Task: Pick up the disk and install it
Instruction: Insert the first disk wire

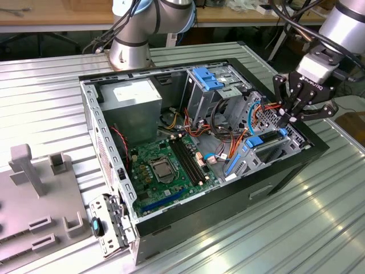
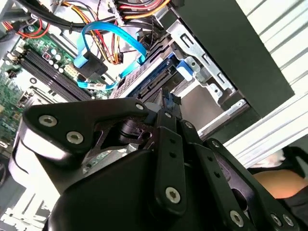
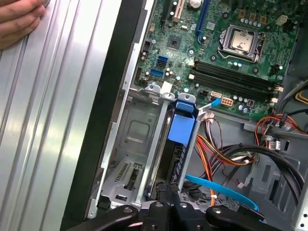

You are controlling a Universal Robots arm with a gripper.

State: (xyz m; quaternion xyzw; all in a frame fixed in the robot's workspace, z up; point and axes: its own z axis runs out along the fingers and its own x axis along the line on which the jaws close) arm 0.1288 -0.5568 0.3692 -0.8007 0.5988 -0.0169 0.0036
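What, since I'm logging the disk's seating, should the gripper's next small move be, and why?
Probably ease the disk deeper into the drive bay: the gripper sits closed at its near end, the disk stands on edge between the bay's metal walls, and it may not be fully home.

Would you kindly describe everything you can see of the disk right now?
The disk is a dark, flat slab framed by blue plastic rails, with a broad blue tab at its end nearest the motherboard. It stands on edge inside the grey metal drive bay. The gripper sits at its other end; contact is unclear.
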